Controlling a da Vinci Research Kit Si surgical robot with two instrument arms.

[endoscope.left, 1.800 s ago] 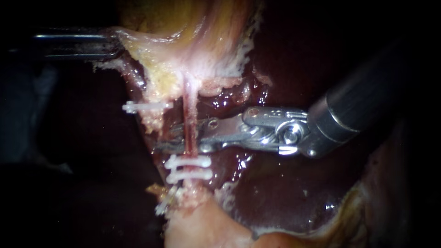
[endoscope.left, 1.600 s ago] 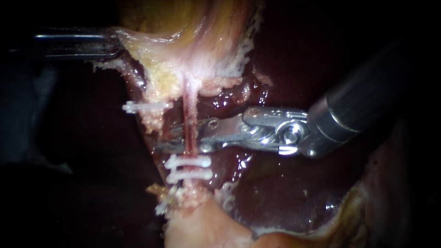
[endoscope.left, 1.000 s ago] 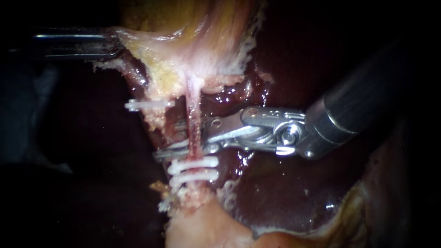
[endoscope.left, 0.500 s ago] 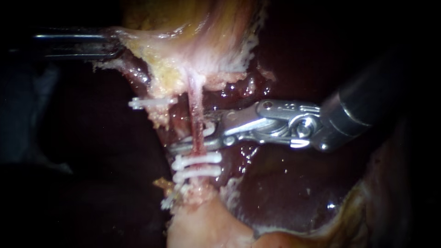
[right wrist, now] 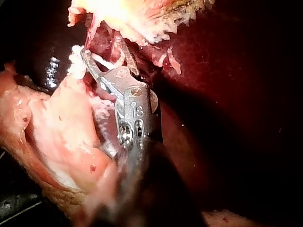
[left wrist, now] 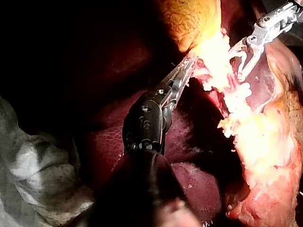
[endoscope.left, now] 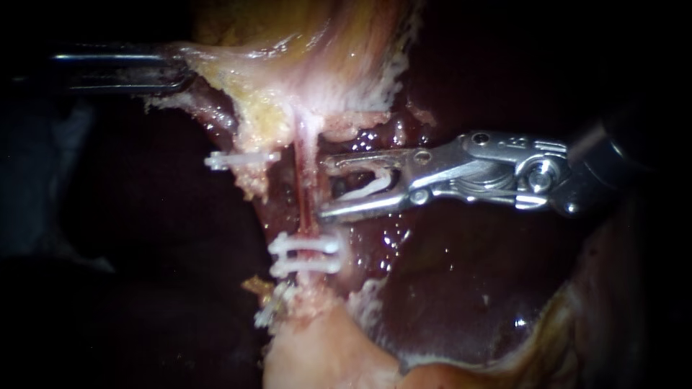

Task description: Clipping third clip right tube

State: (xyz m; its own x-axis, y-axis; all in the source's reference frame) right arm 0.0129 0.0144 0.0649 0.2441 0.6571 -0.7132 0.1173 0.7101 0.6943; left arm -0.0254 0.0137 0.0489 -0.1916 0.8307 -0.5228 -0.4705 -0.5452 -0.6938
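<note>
The left instrument [endoscope.left: 173, 68], a dark slender shaft from the left, has its jaws closed on the pale yellowish tissue fold [endoscope.left: 216, 68] beneath the yellow-tan gallbladder [endoscope.left: 288, 29]. Judging by the tented edge, it draws that fold leftward so that the thin red right tube [endoscope.left: 303, 187] stands straight and taut. The tube runs from a pale fan of tissue at its far end down to 2 white closed clips [endoscope.left: 305, 246], 1 just beside the other, at its near end.

The silver right instrument [endoscope.left: 324, 187] comes in from the right with its jaws wide apart. A white open clip [endoscope.left: 364, 189] is seated between them and appears to touch both. The tips lie just right of the tube, which is not between them, so the 3rd clip is not yet on. The right wrist view agrees, with the clip spanning the jaws.

The only free room is the bare stretch of tube between the pale fan and the farther of the 2 clips. It looks short, so the jaws would need to cross it squarely. Left of it hangs the upper stump of the cut left tube [endoscope.left: 216, 119], whose white clip [endoscope.left: 241, 158] juts out where the tips could catch. Behind lies the glossy dark maroon liver [endoscope.left: 461, 288], close under the nearer jaw. The right side is open for the shaft.
</note>
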